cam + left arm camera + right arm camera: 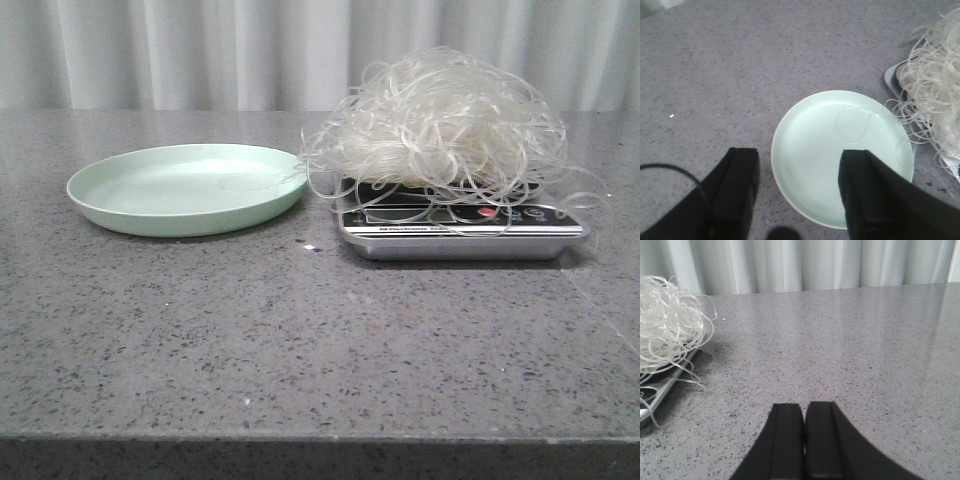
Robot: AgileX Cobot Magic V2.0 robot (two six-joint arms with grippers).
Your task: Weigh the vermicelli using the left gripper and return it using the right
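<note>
Weighing step apparently done: big loose tangle of thin, translucent whitish vermicelli (440,125) heaped on the flat silver kitchen scale with dark display panel (462,232), at about 3 o'clock of the round pale green plastic plate (187,187) on the speckled grey stone table (300,340). Overhanging the scale on all sides, with stray loops trailing toward 9 o'clock and reaching the plate's rim. One or two thin strands lying loose inside the plate; otherwise bare.

Black left gripper (799,186) spread wide and holding nothing, hanging above the plate's near edge, the noodle pile off at its 2 o'clock. Black right gripper (804,440) pressed fully closed, empty, low over bare table, with noodles and scale corner at its 10 o'clock, well apart.

Judged as the changeover between weighing and returning. Next move calls for parting the right fingers (822,440), swinging toward 10 o'clock, coming down over the crown of the tangle and pinching deep enough to lift most strands together. Likely trouble: springy loops slipping free, snagging on the scale's edge, or dragging it during the carry toward the plate at 9 o'clock. Scale reading not legible under the strands.
</note>
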